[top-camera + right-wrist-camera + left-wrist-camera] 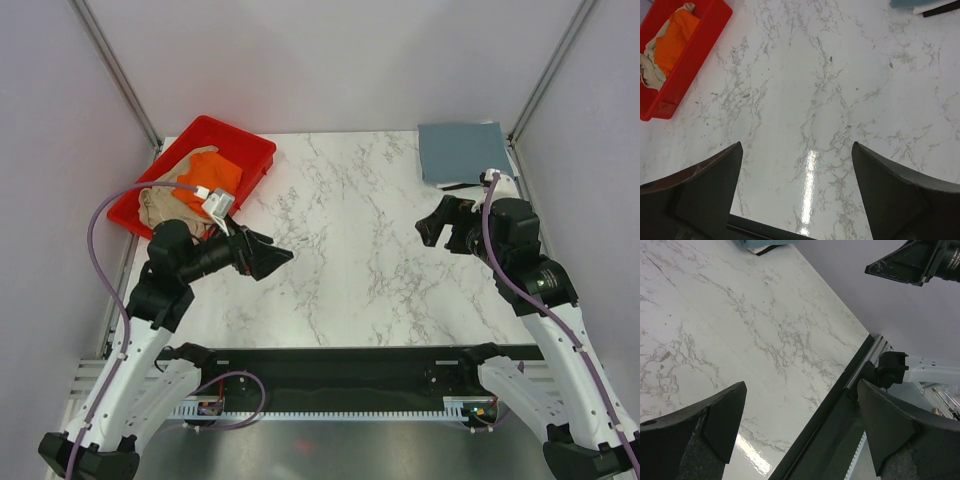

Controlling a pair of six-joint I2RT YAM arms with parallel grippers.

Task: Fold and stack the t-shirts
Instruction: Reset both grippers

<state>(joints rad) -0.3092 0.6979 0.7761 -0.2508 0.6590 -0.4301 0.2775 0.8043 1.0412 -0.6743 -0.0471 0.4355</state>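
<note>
Guessing the left arm takes this one: the orange shirt (215, 175) and beige shirt (160, 205) sit bunched in the red tray (240, 136), right behind the left claw (272, 256), which points out over the counter (350, 250). Both claws are spread wide and empty. The right claw (430, 225) is nearer the folded blue-grey shirt (460, 150).

1. The left gripper (801, 385) has its dark fingers spread wide, with nothing between them.
2. White marble table (740, 315) lies beneath.
3. A blue-grey t-shirt (757, 242) peeks in at the top edge.
4. The right gripper (910, 262) hangs at the upper right.
</note>
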